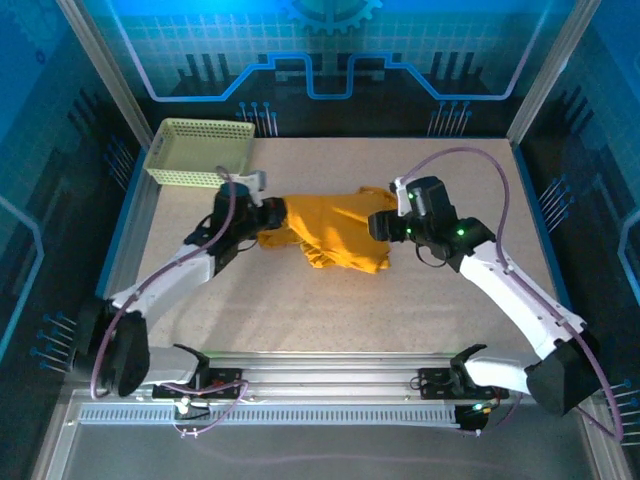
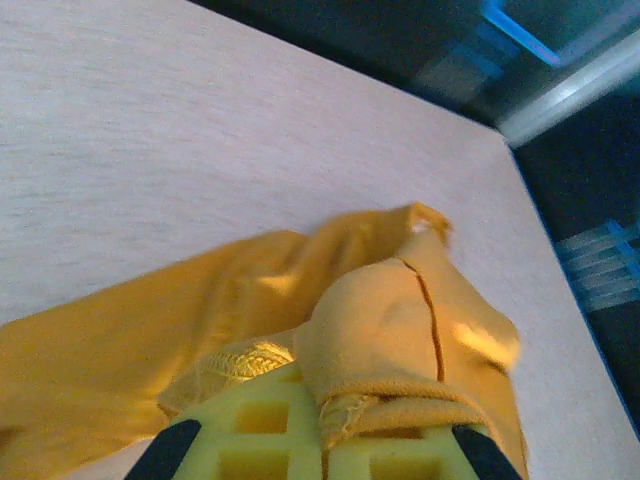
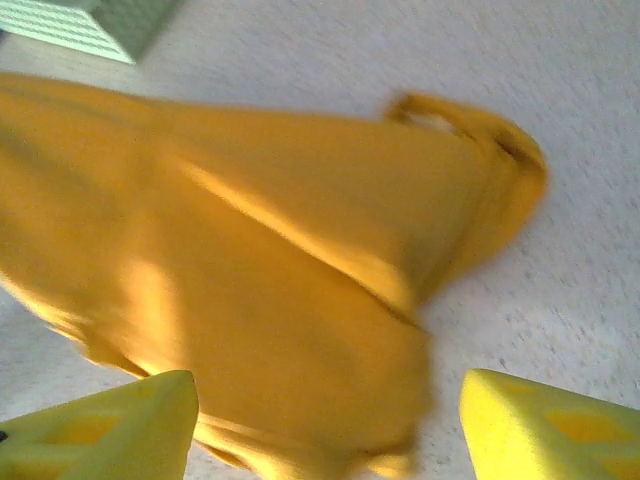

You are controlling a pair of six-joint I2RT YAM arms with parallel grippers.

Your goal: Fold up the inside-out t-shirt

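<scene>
Nearest the top camera stood the arm bases (image 1: 208, 380), at the bench (image 1: 300, 320) edge farthest from the basket (image 1: 200, 150). The inside-out t-shirt (image 1: 335, 235) lay crumpled on the bench, just to the right of the basket and a little nearer the bases. The left gripper (image 1: 262, 215) met its basket-side end. The right gripper (image 1: 382, 225) stood at the end away from the basket.

Left wrist view: the left gripper (image 2: 325, 445) was clamped on a bunched, seamed edge of the t-shirt (image 2: 400, 320), with cloth pinched between its jaws.

Right wrist view: the right gripper (image 3: 320, 410) stood with jaws wide apart and nothing pinched. The t-shirt (image 3: 280, 250) spread between and ahead of them, towards the basket (image 3: 80, 25). Contact with the cloth could not be determined.

Assessment: the garment appeared light, soft and limp. It would likely sag and drag rather than hold a shape. Seamed edges such as the hem, cuff or shoulder offered the firmest hold.
</scene>
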